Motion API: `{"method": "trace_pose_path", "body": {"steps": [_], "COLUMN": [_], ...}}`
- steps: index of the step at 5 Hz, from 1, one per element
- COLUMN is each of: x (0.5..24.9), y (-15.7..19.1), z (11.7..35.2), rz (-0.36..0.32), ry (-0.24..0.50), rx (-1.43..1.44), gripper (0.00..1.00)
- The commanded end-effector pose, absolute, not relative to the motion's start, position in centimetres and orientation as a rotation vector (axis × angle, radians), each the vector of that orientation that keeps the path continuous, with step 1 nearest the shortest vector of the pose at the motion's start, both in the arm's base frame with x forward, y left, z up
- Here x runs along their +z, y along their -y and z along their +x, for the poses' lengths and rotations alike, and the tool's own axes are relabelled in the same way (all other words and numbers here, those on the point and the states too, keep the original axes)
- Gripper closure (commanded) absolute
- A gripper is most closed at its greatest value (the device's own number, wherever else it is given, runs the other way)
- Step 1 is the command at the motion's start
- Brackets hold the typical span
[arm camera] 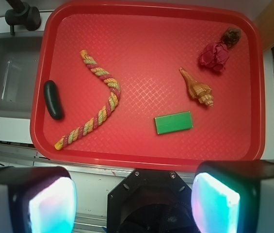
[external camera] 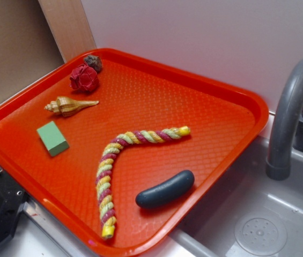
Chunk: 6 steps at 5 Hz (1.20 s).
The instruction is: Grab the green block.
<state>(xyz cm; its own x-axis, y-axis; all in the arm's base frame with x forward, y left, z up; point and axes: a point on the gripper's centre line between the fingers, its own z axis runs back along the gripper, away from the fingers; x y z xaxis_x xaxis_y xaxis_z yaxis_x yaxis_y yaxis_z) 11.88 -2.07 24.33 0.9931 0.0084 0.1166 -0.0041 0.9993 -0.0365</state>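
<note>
Block: the green block (arm camera: 173,122) lies flat on the tray (arm camera: 141,43), just beside the shell (arm camera: 198,89).
Jaws: spread wide, empty, high above.
Approach: centre over block, pinch its short width, clear of shell.

text: none legible | labels/brands/numbers: none, either view | checked: red tray (external camera: 231,101), green block (arm camera: 173,122), seashell (arm camera: 197,88), rope (external camera: 113,160), faucet (external camera: 290,118) - all plain surfaces, no print or signs
</note>
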Motion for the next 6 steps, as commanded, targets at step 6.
{"method": "trace_pose_path", "body": {"steps": [6], "x": [14.4], "y": [-1.7], "z": [16.0], "rz": [0.036], "ry": [0.230], "rx": [1.168], "gripper": [0.00]}}
